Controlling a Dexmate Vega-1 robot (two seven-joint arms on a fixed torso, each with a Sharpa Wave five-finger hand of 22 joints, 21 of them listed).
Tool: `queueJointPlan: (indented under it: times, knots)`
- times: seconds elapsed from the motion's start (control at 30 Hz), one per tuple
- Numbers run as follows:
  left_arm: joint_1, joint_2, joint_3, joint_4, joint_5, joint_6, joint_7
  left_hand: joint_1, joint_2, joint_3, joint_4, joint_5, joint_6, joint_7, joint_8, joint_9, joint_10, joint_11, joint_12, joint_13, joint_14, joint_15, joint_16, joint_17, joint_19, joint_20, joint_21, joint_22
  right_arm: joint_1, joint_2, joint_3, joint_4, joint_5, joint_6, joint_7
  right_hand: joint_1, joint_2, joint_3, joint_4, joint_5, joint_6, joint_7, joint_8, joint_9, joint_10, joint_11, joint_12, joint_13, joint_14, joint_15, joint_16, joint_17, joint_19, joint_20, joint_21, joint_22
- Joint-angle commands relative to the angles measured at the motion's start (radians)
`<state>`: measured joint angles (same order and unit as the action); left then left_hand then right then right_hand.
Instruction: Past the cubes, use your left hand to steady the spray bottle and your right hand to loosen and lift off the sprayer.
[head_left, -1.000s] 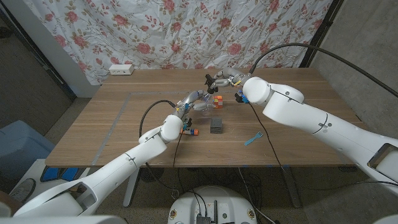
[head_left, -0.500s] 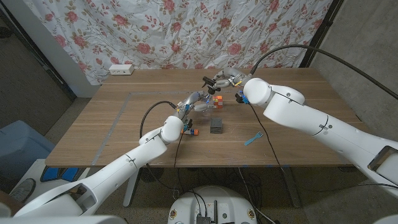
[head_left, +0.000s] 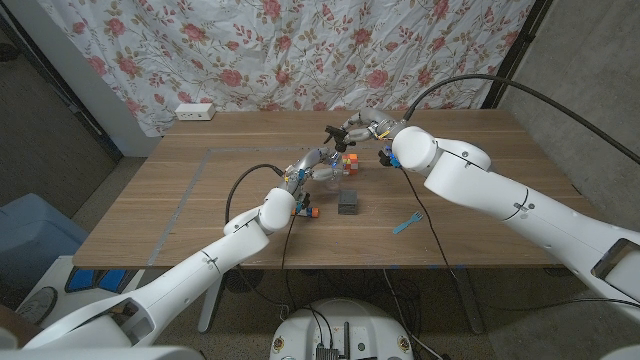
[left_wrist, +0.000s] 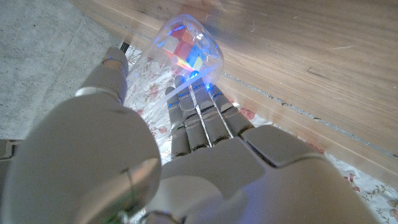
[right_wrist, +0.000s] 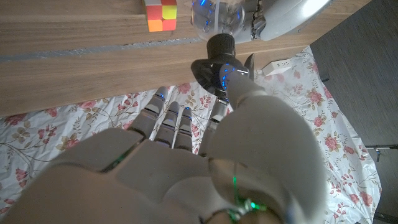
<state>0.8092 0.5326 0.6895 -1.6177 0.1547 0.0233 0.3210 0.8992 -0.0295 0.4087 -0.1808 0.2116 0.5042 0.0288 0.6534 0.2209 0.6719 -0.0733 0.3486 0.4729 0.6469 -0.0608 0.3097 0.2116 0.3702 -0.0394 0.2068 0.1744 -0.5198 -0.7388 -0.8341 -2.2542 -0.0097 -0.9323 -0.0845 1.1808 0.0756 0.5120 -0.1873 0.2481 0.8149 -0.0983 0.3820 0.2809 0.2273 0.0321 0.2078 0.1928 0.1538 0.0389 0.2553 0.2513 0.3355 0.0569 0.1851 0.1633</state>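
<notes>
The spray bottle (head_left: 327, 172), a clear plastic body, stands near the middle of the wooden counter (head_left: 180, 200), just beside a multicoloured puzzle cube (head_left: 349, 161). The left hand (head_left: 312, 161) grips the bottle body; in the left wrist view its fingers (left_wrist: 198, 118) wrap the clear wall (left_wrist: 186, 50), through which the cube's colours show. The right hand (head_left: 365, 128) holds the black sprayer (head_left: 337, 133) at the bottle's top. In the right wrist view one finger (right_wrist: 233, 79) presses against the black sprayer collar (right_wrist: 219, 48), which sits on the bottle neck; whether the collar is seated or separated from the neck cannot be determined.

On the near side of the bottle lie a dark grey cube (head_left: 348, 202) and a small orange and blue block (head_left: 306, 211). A light blue fork (head_left: 406, 222) lies further right, apart from these. A white power strip (head_left: 195, 111) rests at the counter's far left edge.
</notes>
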Motion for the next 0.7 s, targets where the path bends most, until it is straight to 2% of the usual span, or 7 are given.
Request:
queueJointPlan:
  times: [0.03, 0.2, 0.33, 0.6, 0.7]
  knots:
    - [0.001, -0.005, 0.001, 0.003, 0.001, -0.002, 0.003, 0.021, 0.133, 0.019, 0.009, -0.003, 0.112, -0.045, 0.005, 0.004, 0.071, -0.063, -0.002, 0.004, 0.010, -0.125, -0.001, 0.006, 0.009, -0.057, -0.002, 0.003, -0.016, 0.002, 0.013, 0.000, -0.003, 0.018, -0.016, 0.025, 0.007, -0.002, 0.000, 0.008, 0.027, -0.009, 0.020, 0.011, 0.016, -0.003, 0.005, 0.003, 0.002, -0.007, 0.008, 0.008, -0.002, -0.007, 0.001, 0.002]
    - [-0.006, -0.011, 0.004, 0.014, 0.001, -0.007, 0.002, 0.021, 0.132, 0.019, 0.008, -0.004, 0.114, -0.045, 0.006, 0.003, 0.072, -0.063, -0.003, 0.005, 0.012, -0.125, -0.002, 0.006, 0.009, -0.058, -0.002, 0.003, -0.016, -0.002, 0.022, 0.002, 0.003, 0.027, -0.008, 0.044, 0.007, -0.006, -0.001, 0.011, 0.052, -0.023, 0.039, 0.021, 0.021, -0.007, 0.004, 0.003, -0.002, -0.011, 0.010, 0.013, -0.006, -0.007, 0.001, 0.003]
    - [-0.013, -0.015, 0.006, 0.023, 0.001, -0.009, 0.000, 0.020, 0.133, 0.019, 0.008, -0.004, 0.114, -0.045, 0.005, 0.003, 0.074, -0.063, -0.003, 0.006, 0.014, -0.125, -0.001, 0.006, 0.009, -0.058, -0.002, 0.003, -0.017, -0.004, 0.029, 0.004, 0.007, 0.036, -0.005, 0.055, 0.007, -0.007, 0.000, 0.012, 0.056, -0.031, 0.045, 0.027, 0.023, -0.011, 0.004, 0.003, -0.003, -0.010, 0.011, 0.016, -0.005, -0.006, 0.001, 0.003]
    - [-0.027, -0.024, 0.012, 0.041, 0.000, -0.014, -0.006, 0.020, 0.135, 0.020, 0.008, -0.004, 0.111, -0.045, 0.004, 0.002, 0.073, -0.062, -0.005, 0.008, 0.012, -0.123, -0.003, 0.007, 0.008, -0.056, -0.002, 0.003, -0.025, -0.003, 0.043, 0.014, 0.011, 0.056, -0.008, 0.088, 0.008, -0.013, 0.001, 0.018, 0.098, -0.075, 0.072, 0.036, 0.037, -0.026, 0.006, 0.003, -0.003, -0.014, 0.018, 0.026, -0.007, -0.005, 0.002, 0.003]
    - [-0.030, -0.027, 0.013, 0.046, -0.002, -0.015, -0.006, 0.020, 0.135, 0.020, 0.008, -0.004, 0.111, -0.044, 0.004, 0.002, 0.073, -0.062, -0.006, 0.008, 0.012, -0.123, -0.003, 0.008, 0.008, -0.056, -0.002, 0.003, -0.022, -0.004, 0.043, 0.019, 0.010, 0.062, -0.004, 0.092, 0.008, -0.015, 0.002, 0.019, 0.105, -0.081, 0.075, 0.035, 0.039, -0.028, 0.006, 0.003, -0.002, -0.015, 0.020, 0.028, -0.005, -0.005, 0.003, 0.003]
